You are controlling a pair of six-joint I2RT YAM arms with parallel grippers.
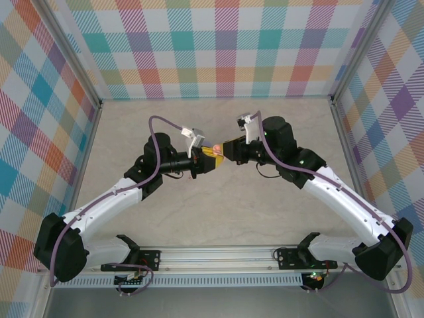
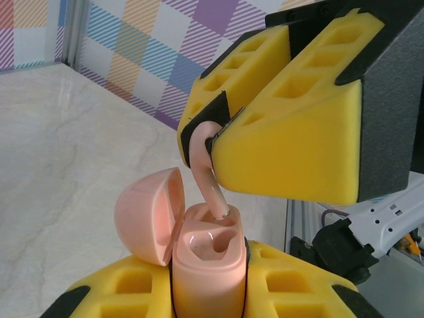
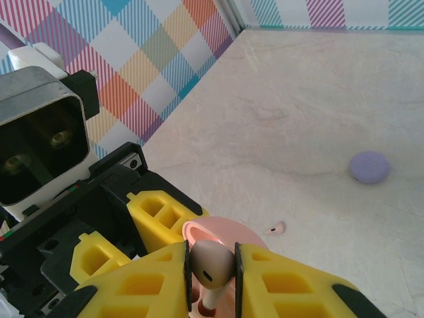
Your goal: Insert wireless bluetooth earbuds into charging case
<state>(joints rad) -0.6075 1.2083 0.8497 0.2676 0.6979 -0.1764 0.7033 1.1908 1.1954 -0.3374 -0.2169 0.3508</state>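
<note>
The left gripper point(image 2: 209, 295) is clamped tight on the open pink charging case point(image 2: 205, 268). Just above, the right gripper point(image 2: 222, 132) pinches a pink earbud point(image 2: 204, 162), its stem tip in the case's slot. Farther off on the table point(image 3: 318, 99) lie a second pink earbud point(image 3: 276, 228) and a purple disc point(image 3: 370, 166).

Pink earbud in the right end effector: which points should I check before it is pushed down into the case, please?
1. Lid of the pink case open: ok.
2. Left end effector shut on the pink case: ok.
3. Right end effector shut on the pink earbud: ok.
4. Stem tip at a slot mouth: ok.
5. Stem in line with the slot: not ok, it looks tilted.
6. Second pink earbud out of the way on the table: ok.
</note>
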